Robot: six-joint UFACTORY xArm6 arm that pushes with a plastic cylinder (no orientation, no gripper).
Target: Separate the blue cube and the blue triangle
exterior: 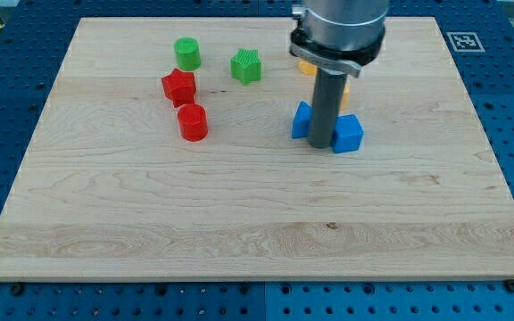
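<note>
While wedged between blue triangle (pixel 302 119) and blue cube (pixel 348 134) on tabletop (pixel 239 223), tip (pixel 321 144) touching both; no claw fitted.

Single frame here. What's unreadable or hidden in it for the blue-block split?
- Gap between the blue triangle and blue cube: my tip and its rod stand in front, so contact is unclear.
- Yellow/orange blocks behind the arm's housing: mostly hidden, shape and count unclear.
- Blue triangle's shape: half covered by the rod.
- Arm above the housing: cut off by the view's top.
</note>
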